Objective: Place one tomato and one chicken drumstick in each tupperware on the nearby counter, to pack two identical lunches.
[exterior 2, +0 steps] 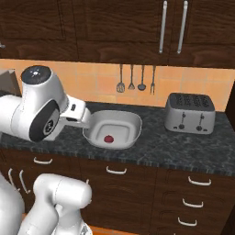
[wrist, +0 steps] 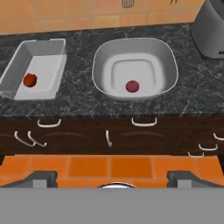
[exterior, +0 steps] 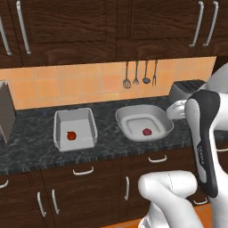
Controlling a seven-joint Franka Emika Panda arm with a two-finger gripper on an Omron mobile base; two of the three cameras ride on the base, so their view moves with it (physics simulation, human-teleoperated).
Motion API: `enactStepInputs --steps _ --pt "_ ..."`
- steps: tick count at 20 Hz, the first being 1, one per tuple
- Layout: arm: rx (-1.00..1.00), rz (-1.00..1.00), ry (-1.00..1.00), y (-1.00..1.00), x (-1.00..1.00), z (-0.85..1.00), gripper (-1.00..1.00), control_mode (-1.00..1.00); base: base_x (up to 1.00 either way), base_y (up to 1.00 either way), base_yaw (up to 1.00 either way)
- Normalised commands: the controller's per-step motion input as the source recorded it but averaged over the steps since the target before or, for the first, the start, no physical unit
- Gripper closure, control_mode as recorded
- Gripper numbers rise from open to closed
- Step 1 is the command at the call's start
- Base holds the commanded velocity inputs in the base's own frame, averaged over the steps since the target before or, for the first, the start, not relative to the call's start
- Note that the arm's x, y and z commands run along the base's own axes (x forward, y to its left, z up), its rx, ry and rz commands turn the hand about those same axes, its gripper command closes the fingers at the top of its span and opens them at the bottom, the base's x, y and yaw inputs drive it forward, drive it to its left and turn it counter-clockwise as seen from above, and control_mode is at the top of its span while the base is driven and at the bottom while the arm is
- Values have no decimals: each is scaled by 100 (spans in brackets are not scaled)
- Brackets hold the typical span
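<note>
Two pale grey tubs sit side by side on the dark marbled desk, apart from each other, with a strip of stone between them. The rectangular tupperware with straight walls stands to the left; a small red tomato lies on its floor, near the left wall as the hand view shows it. The rounded tupperware (wider and shallower, with soft corners) stands to the right, and a second tomato lies near the front edge of its floor.

In the right base view the rounded tub with its tomato sits left of a steel toaster, which stands on the same desk, well apart from the tub. Four utensils hang on the orange tiled wall behind.

The hand view looks over an orange tiled floor toward the brown drawer fronts and both tubs, the rectangular one at upper left with its tomato, the rounded one at centre with its tomato.

The gripper is back from the desk, over the floor, with its jaws set wide apart and nothing between them; the two dark tips show at the bottom corners of the hand view.
</note>
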Motion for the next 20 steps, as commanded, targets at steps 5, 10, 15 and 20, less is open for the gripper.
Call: enactStepInputs --steps 5,10,15,20 --pt "0 2 0 20 -74 70 -100 -100 0 0 0" --pt "0 2 0 11 -33 30 -100 -100 0 0 0" --pt "-2 -2 1 2 -32 3 -100 -100 0 0 0" --pt "-15 -11 -2 11 -20 -15 -100 -100 0 0 0"
